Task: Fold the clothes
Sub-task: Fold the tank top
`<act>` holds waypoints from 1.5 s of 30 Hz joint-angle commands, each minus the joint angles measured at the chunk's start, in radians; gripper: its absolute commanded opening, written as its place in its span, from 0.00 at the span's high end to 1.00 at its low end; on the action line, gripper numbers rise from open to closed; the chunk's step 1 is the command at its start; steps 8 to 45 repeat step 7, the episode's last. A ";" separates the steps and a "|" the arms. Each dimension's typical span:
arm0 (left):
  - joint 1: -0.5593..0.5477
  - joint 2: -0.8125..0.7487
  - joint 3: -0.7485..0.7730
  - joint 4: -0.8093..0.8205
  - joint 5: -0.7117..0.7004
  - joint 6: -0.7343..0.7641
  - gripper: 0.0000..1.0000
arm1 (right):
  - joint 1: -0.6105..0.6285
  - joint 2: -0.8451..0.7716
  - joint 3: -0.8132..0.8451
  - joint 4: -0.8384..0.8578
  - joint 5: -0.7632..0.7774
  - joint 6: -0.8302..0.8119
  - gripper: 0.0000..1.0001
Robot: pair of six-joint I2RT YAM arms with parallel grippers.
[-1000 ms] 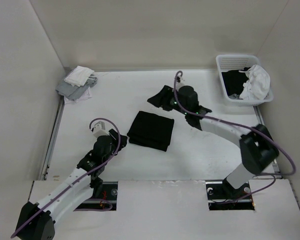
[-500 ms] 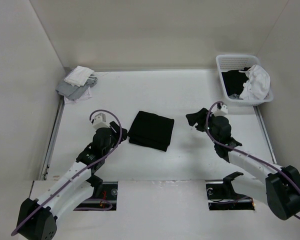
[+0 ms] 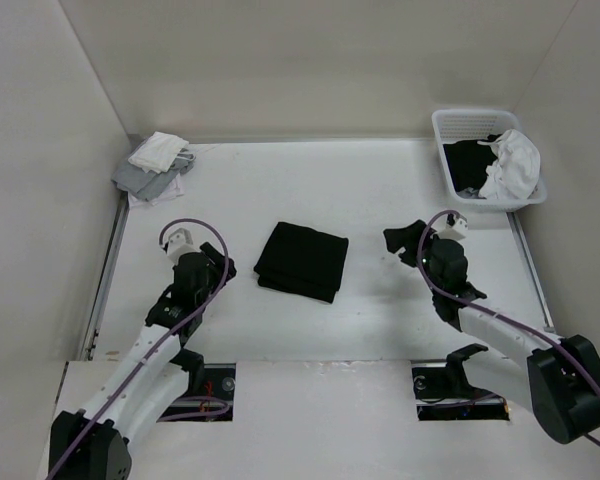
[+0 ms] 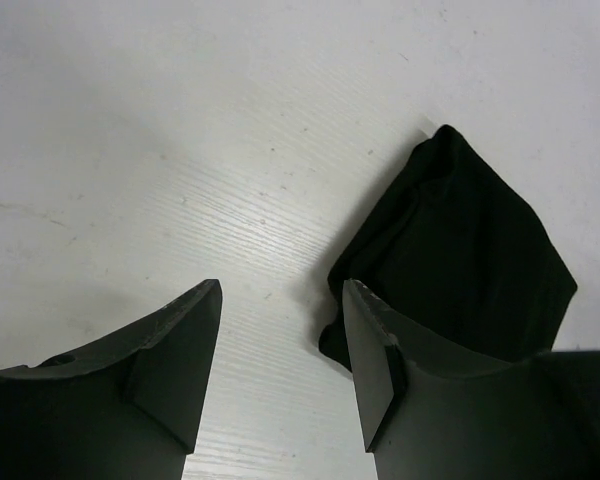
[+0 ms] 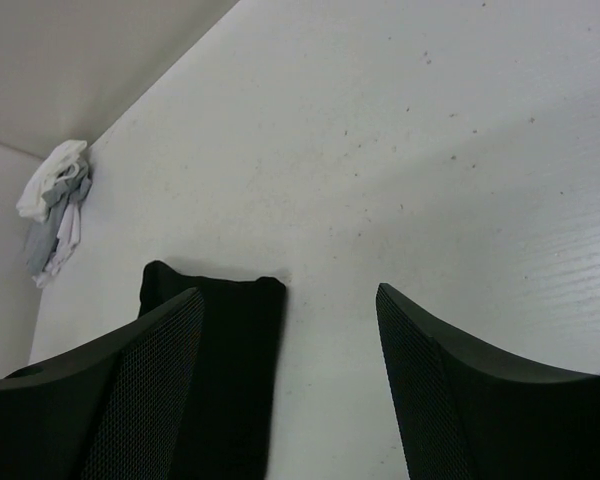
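While wrists see the clothes (image 4: 470, 250), only overhead shows the basket (image 3: 468, 113).

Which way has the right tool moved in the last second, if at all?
Yes. The right tool pulled back from beyond the folded black garment, toward the arm bases and rightward, and is now level with it.

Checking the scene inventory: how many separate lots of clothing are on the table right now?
3: folded black garment mid-table; white and grey pile far-left corner; black and white heap in the basket far right. More may be buried there.
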 commanded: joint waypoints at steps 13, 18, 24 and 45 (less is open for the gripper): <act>0.037 0.039 0.004 0.031 0.028 0.028 0.49 | -0.006 0.003 0.015 0.073 -0.006 0.009 0.25; 0.037 0.039 0.004 0.031 0.028 0.028 0.49 | -0.006 0.003 0.015 0.073 -0.006 0.009 0.25; 0.037 0.039 0.004 0.031 0.028 0.028 0.49 | -0.006 0.003 0.015 0.073 -0.006 0.009 0.25; 0.037 0.039 0.004 0.031 0.028 0.028 0.49 | -0.006 0.003 0.015 0.073 -0.006 0.009 0.25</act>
